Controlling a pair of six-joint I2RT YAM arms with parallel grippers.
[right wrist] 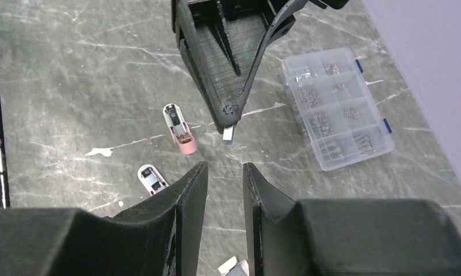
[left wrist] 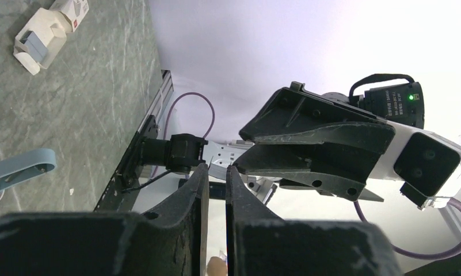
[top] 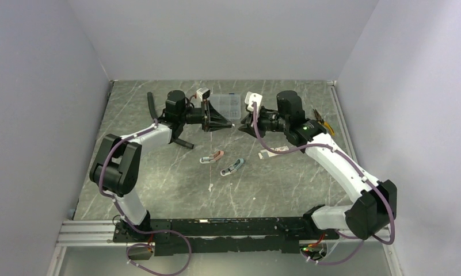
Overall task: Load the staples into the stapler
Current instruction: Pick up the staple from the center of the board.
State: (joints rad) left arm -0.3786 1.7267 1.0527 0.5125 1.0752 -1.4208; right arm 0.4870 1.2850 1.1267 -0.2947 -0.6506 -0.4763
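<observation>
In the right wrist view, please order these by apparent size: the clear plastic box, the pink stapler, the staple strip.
Largest: clear plastic box.
Then: pink stapler.
Smallest: staple strip, though probably nearer the camera.

You have a grey, white-veined marbled surface (top: 159, 190) boxed in by pale lilac walls (top: 44, 86) on the left, far and right sides, with an aluminium rail (top: 90, 233) running along its near edge. At the far middle lies a clear plastic organiser box (right wrist: 337, 109) with blue catches. It sits flat on the surface, and its many small compartments hold bits too fine for you to identify. Right of the middle, well apart from that box, a small white carton (left wrist: 55, 20) with a red mark lies flat, one end standing open.
</observation>
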